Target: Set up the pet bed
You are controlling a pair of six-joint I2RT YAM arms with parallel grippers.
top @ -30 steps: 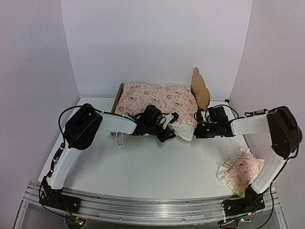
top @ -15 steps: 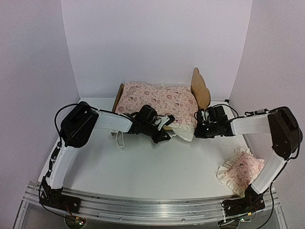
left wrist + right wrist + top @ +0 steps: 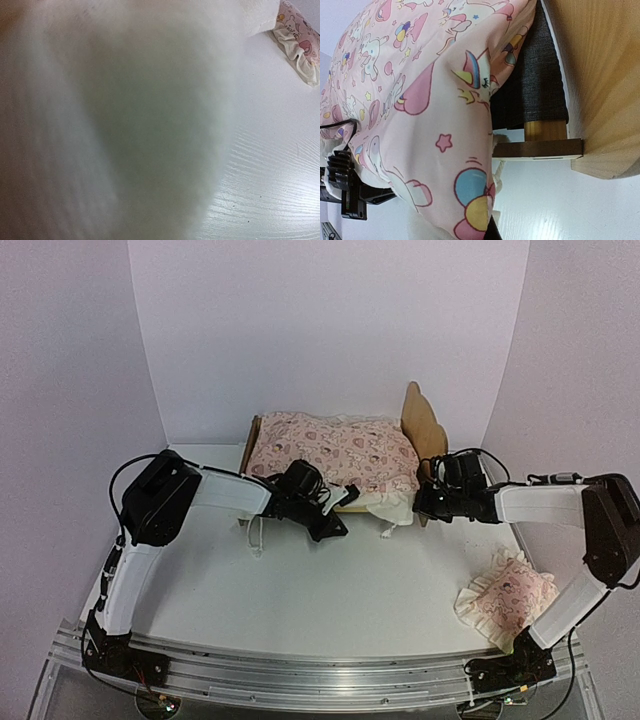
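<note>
The pet bed (image 3: 421, 422) stands at the back of the table, its plywood headboard on the right. The pink printed cover (image 3: 335, 448) lies spread over it, with a cream ruffle hanging off the front right corner. My left gripper (image 3: 338, 504) is shut in front of the bed. In the left wrist view blurred cream fabric hides its fingers. My right gripper (image 3: 422, 502) is shut on the cover's corner beside the headboard. The right wrist view shows the cover (image 3: 420, 75) pinched at my gripper (image 3: 490, 232), the dark fabric base (image 3: 535, 85) and the headboard (image 3: 600, 75).
A small pink ruffled pillow (image 3: 508, 598) lies on the table at the near right, by the right arm's base. White walls close in the back and both sides. A wooden bed leg (image 3: 544, 130) stands on the table just past the cover.
The left gripper has drawn back to the left and the right gripper has risen beside the headboard. The cover now lies flatter across the bed.
</note>
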